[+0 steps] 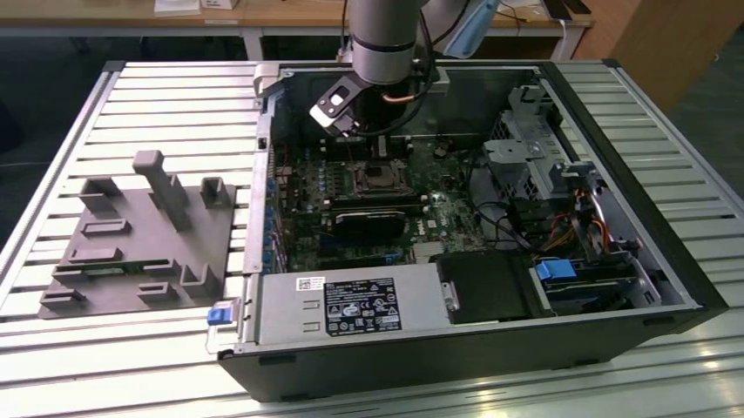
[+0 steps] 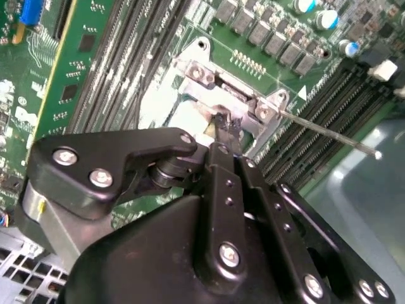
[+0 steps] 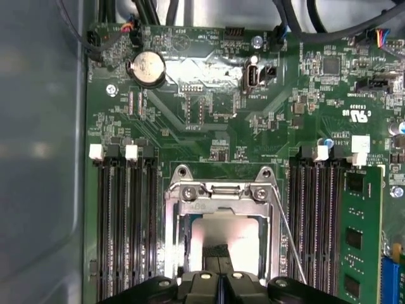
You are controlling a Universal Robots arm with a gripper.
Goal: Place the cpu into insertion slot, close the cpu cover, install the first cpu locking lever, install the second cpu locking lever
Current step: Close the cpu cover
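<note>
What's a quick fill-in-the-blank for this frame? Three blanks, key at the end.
1. The grey fixture lies on the exterior view's ___ of the computer case.
2. The pale cpu shows through the cpu cover, whose opening is ___ in shape.
3. The gripper hangs over a circuit board coloured ___.
Missing words: left; square; green.
</note>
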